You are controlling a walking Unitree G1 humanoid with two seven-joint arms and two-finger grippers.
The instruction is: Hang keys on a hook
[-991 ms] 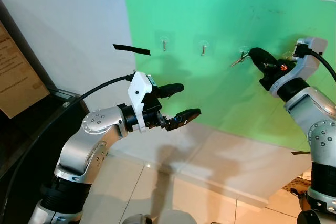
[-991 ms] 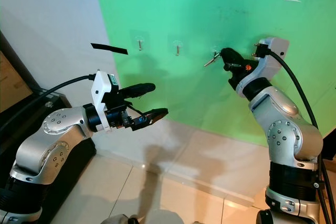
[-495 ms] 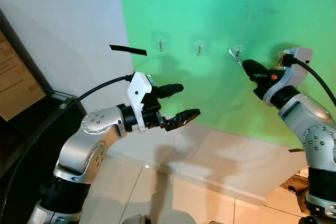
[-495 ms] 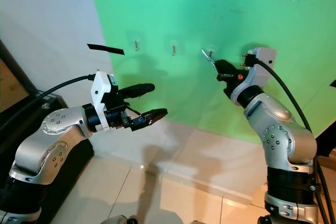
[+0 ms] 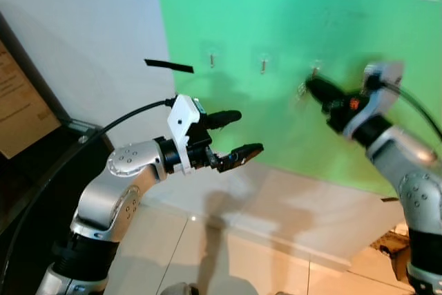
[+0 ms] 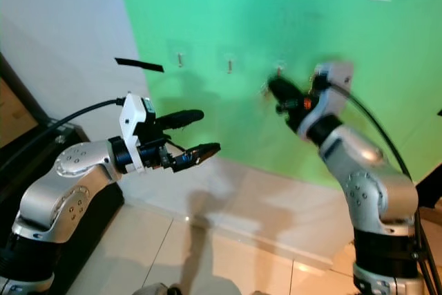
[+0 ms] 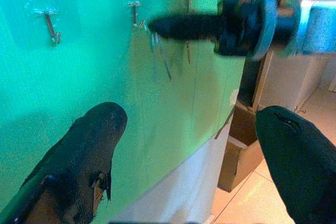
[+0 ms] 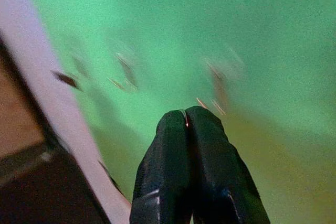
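Note:
Four small metal hooks sit in a row on the green wall panel [image 5: 276,5]: left hook [image 5: 212,60], second hook [image 5: 263,64], third hook, and a fourth behind my right gripper. My right gripper [image 5: 309,84] is blurred, shut, and close below the third hook. Thin keys [image 7: 160,51] dangle from its tip, seen in the left wrist view just below a hook [image 7: 135,17]. In the right wrist view the shut fingertips [image 8: 178,121] show a metal glint between them. My left gripper [image 5: 248,131] hangs open and empty, lower and left of the hooks, away from the wall.
Black tape strips [image 5: 170,65] mark the wall at the green panel's left edge. A dark cabinet [image 5: 41,164] and a brown board [image 5: 17,101] stand at the far left. A cardboard box [image 7: 236,148] sits on the tiled floor beyond the panel.
My right gripper has shifted left and slightly down along the wall, now blurred in motion by the third hook. The keys now hang below its tip. The left arm has stayed put.

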